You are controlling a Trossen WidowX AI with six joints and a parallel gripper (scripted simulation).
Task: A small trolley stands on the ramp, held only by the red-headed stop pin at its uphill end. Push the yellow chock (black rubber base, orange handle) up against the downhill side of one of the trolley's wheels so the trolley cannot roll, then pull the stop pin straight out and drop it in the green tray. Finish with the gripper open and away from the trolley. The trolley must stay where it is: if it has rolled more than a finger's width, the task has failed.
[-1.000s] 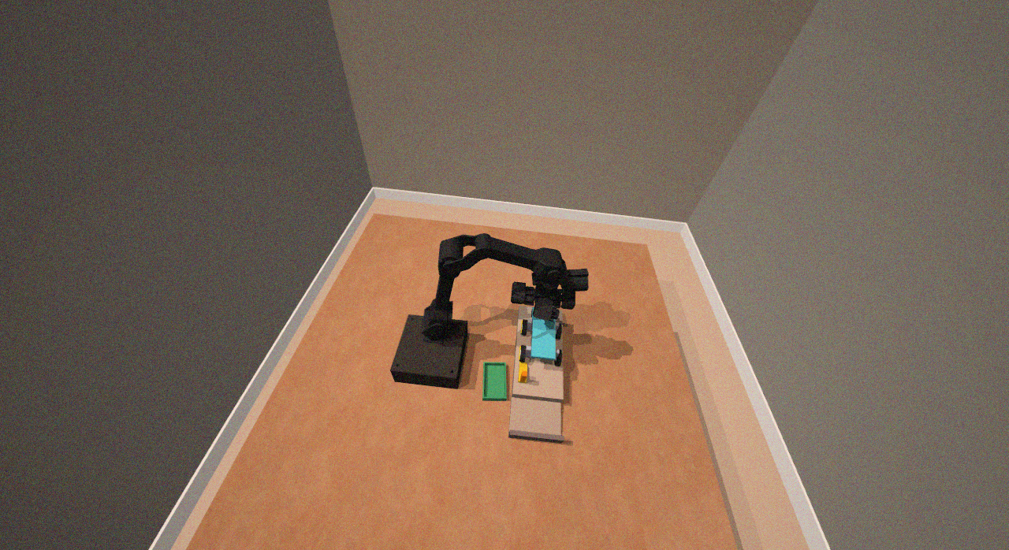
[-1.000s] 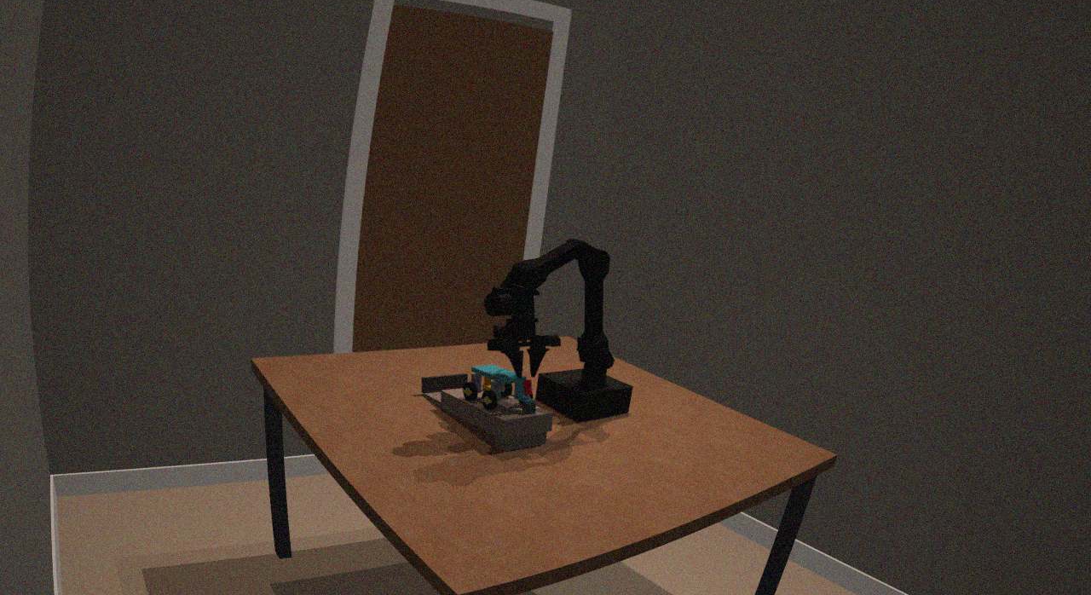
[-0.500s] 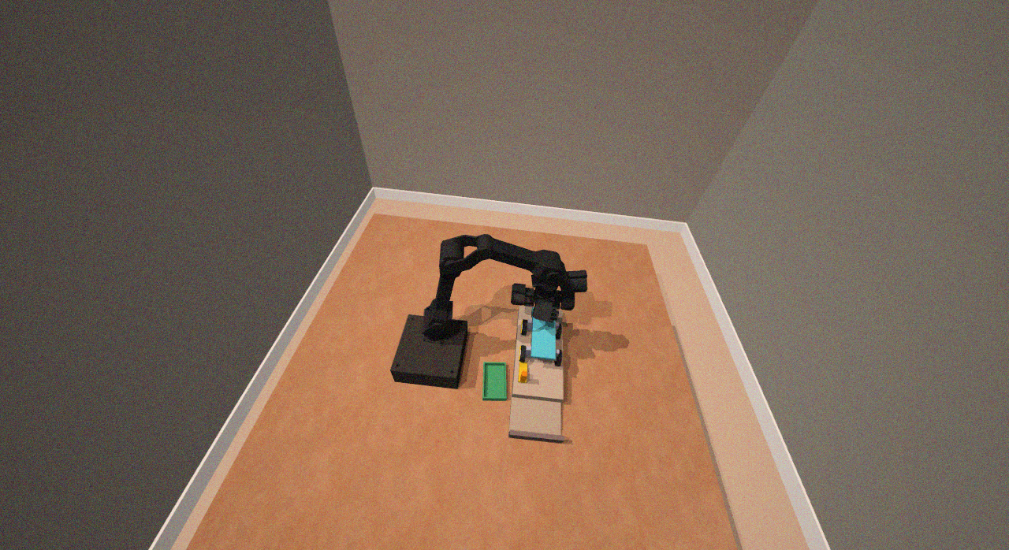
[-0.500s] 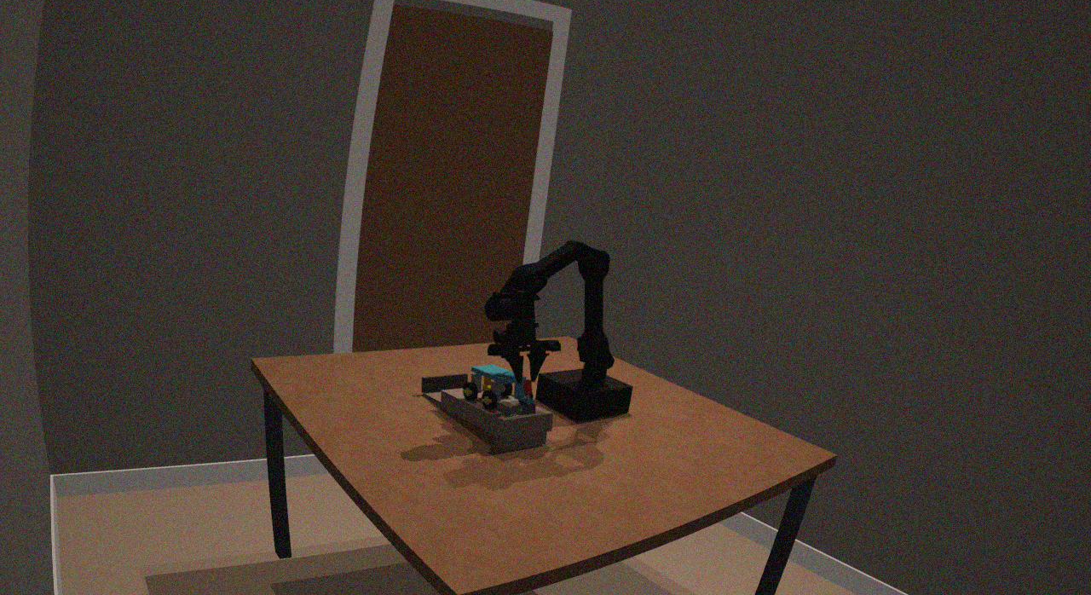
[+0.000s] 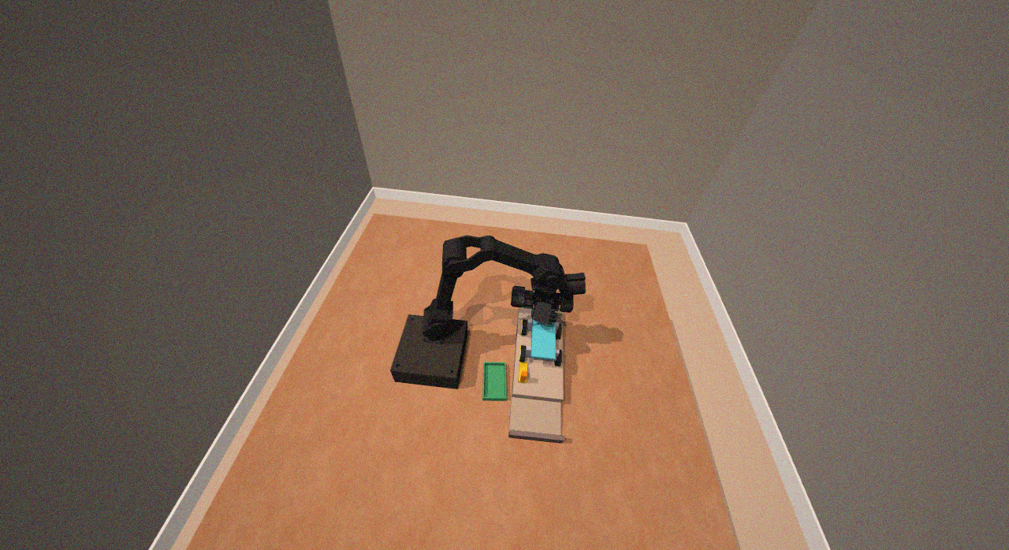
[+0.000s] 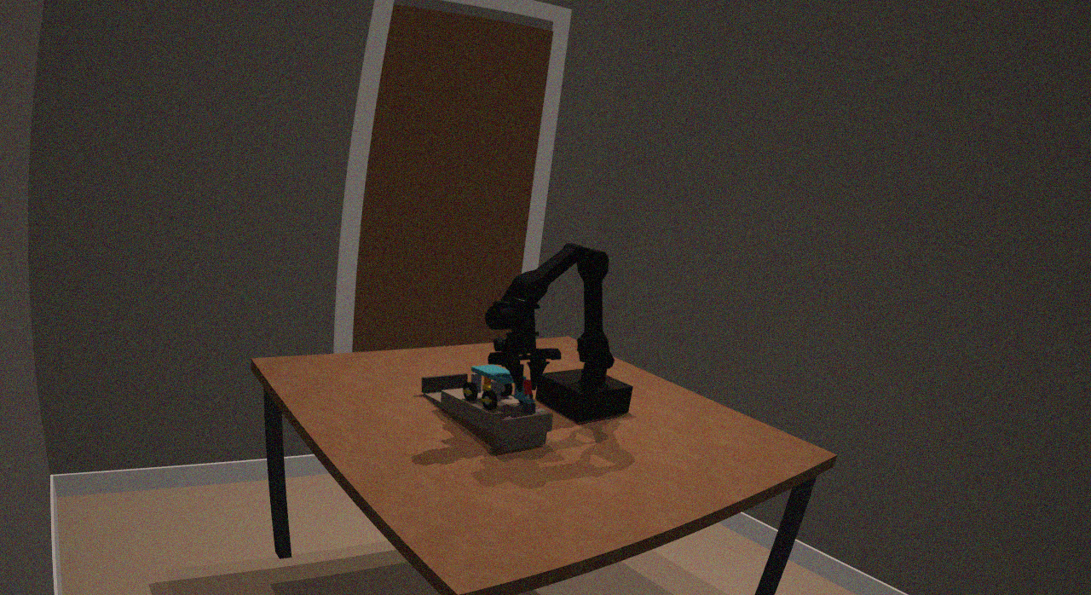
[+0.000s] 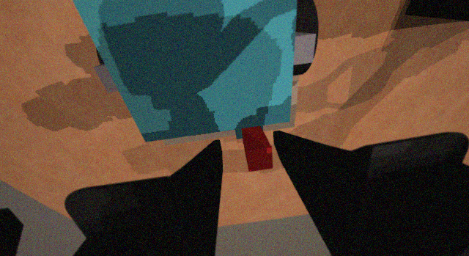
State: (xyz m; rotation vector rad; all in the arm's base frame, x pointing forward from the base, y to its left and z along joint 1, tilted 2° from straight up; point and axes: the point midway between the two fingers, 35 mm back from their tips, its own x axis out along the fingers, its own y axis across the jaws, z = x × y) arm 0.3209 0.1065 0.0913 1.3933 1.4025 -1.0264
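The blue-topped trolley (image 5: 543,340) (image 6: 490,371) (image 7: 242,83) stands on the ramp (image 5: 546,386) (image 6: 472,418). The yellow chock (image 5: 523,373) sits at the downhill side of the trolley's lower wheel on the tray side, apparently touching it; its orange handle faces up. The red head of the stop pin (image 6: 528,387) (image 7: 257,150) stands upright at the trolley's uphill end. My gripper (image 6: 527,383) (image 7: 247,141) is partly open and points down around the red head, which shows between its fingers, nearer the right one in the wrist view, with gaps on both sides. The top view hides the pin behind the arm.
The green tray (image 5: 495,381) lies on the table between the arm's black base (image 5: 429,353) (image 6: 583,395) and the ramp, beside the chock. A raised end stop (image 5: 536,435) (image 6: 444,383) closes the ramp's low end.
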